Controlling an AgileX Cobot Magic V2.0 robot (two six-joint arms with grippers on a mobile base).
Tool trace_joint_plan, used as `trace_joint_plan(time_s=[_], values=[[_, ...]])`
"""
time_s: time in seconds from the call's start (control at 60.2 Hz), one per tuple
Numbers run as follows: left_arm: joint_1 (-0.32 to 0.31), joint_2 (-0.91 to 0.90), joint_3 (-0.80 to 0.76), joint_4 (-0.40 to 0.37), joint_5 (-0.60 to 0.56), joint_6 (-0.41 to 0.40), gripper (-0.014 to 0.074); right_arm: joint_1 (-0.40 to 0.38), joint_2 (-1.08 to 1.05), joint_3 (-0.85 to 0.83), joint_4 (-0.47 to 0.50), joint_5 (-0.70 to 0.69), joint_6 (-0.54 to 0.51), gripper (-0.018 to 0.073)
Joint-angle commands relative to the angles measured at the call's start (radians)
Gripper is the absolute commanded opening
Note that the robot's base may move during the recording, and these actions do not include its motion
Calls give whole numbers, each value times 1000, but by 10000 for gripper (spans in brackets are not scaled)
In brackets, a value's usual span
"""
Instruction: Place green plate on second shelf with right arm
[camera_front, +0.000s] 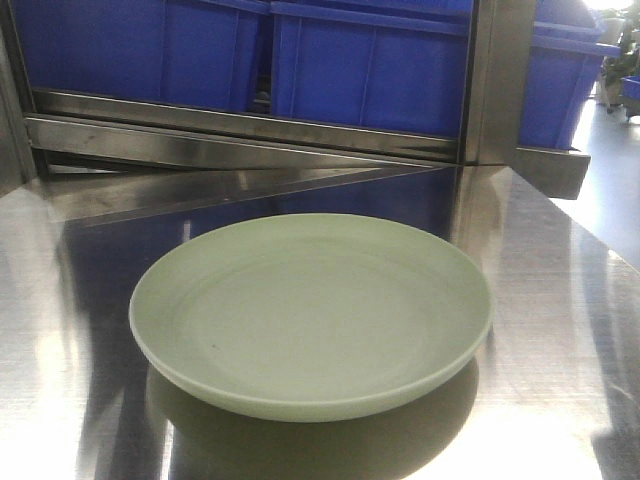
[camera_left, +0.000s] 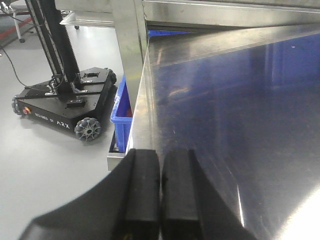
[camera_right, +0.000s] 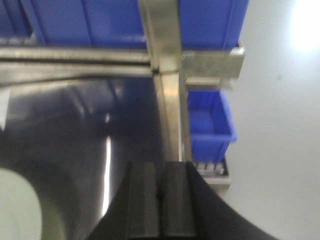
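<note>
Polished steel fills the scene: a steel surface mirrors the blue bins ranged on the level behind it. We see the green plate lying flat, right side up, near the middle of that sheet, gripped by nothing, with bare metal to its left, right and far side.

Our right gripper hangs with its two black fingers pressed together, empty. From its wrist camera the plate shows only as a pale arc in the lower left corner, so it lies off to the left of the fingers and apart from them. Straight ahead of the fingers rises a steel upright that marks the sheet's right edge. Past it a smaller blue bin sits lower down beside open grey floor.

Our left gripper is likewise clenched on nothing, poised above the sheet's left edge, with bare steel stretching away to its right. Off that edge, on the floor below, a black wheeled base stands close beside the shelving.
</note>
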Motion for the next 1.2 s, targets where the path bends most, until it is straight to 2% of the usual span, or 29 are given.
trace_joint_plan(time_s=[0.0, 0.1, 0.166, 0.216, 0.282, 0.365, 0.648, 1.179], values=[[-8, -21, 40, 2, -72, 1, 124, 31, 54, -74, 44, 19, 11, 56], [-8, -21, 40, 2, -72, 1, 124, 78, 125, -110, 107, 75, 11, 62], [-8, -21, 40, 2, -72, 1, 124, 112, 174, -129, 129, 77, 11, 100], [-8, -21, 40, 2, -72, 1, 124, 134, 206, -140, 141, 78, 11, 165], [-8, -21, 40, 2, -72, 1, 124, 168, 257, -159, 171, 76, 11, 300], [-8, -21, 40, 2, -72, 1, 124, 206, 309, -176, 203, 76, 11, 377], [-8, -21, 40, 2, -72, 1, 124, 298, 462, -247, 237, 90, 11, 377], [-8, -21, 40, 2, -72, 1, 124, 310, 628, -338, 256, 165, 11, 377]])
